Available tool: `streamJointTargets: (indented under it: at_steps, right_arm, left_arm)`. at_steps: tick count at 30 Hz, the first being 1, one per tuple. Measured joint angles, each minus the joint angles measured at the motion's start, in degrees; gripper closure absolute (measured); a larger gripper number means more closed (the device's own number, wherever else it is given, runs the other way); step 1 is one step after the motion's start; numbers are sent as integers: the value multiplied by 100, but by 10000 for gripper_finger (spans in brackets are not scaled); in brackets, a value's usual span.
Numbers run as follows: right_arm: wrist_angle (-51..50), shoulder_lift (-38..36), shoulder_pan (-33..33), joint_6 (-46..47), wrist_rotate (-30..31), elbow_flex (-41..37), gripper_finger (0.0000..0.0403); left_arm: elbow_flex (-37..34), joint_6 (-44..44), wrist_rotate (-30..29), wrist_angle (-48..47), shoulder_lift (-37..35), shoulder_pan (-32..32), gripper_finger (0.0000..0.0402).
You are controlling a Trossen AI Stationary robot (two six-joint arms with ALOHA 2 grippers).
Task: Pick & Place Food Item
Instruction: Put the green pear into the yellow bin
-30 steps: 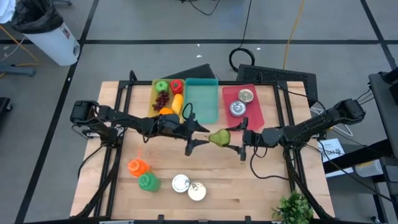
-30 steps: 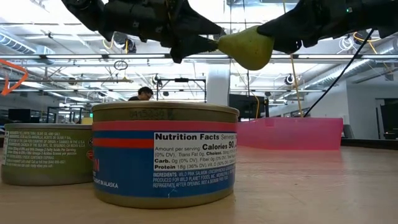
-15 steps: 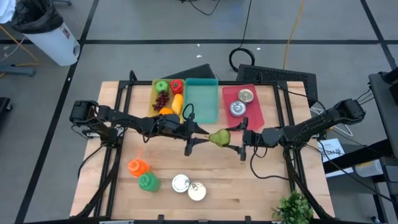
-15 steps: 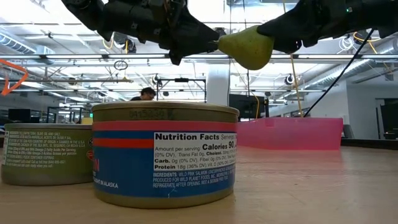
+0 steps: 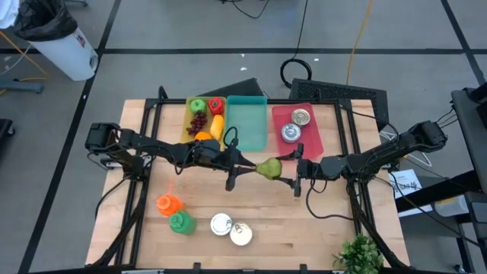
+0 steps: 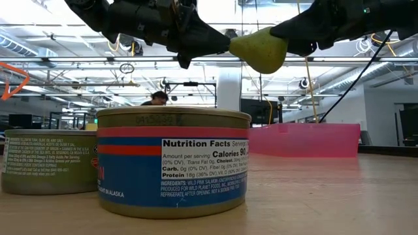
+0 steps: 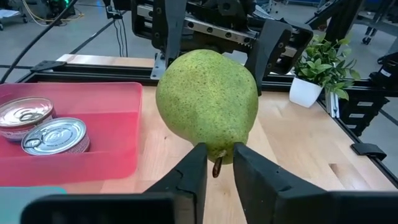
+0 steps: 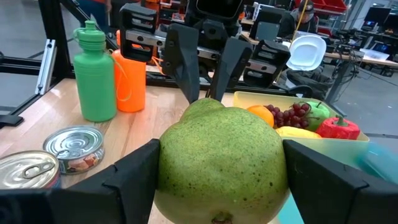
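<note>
The speckled green pear (image 5: 267, 168) is off the table and held in mid-air above the middle of the light wooden table (image 5: 319, 228), between the 2 arms. It has not been placed. The yellow tray (image 5: 190, 120) of plastic fruit, the empty teal tray (image 5: 246, 125) and the pink tray (image 5: 310, 138) holding 2 tins all lie beyond it at the far side; which tray is the target cannot be told from the task sentence. The step in hand appears to be a handover from 1 arm to the other, so the carry and the set-down are left.

Right gripper (image 8: 217, 180): the arm reaches in from the right side of the table, roughly level. Its 2 fingers stand wide apart and are clamped on the broad body of the pear, 1 finger on each flank.

Left gripper (image 7: 214, 165): the arm reaches in from the left, facing the right gripper. Its fingers are drawn close together on either side of the pear's narrow stem end, the brown stem showing in the slim gap between them. Whether they already bear on the pear cannot be told.
</note>
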Motion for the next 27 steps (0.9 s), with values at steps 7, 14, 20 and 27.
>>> streamJointTargets:
  at_steps: [7, 14, 20, 27]
  right_arm:
    - [-5, 0, 0, -1, 0, 0, 116]
    - [-9, 0, 0, -2, 2, 0, 116]
    - [-13, 0, -4, -1, 47, 0, 116]
    - [61, -8, -8, 1, 202, 7, 98]
  left_arm:
    - [0, 0, 0, -43, 0, 0, 349]
    - [0, 28, 0, -96, 0, 0, 379]
    - [0, -218, -118, -98, -4, 62, 396]
    - [0, -90, -424, -89, -134, 64, 399]
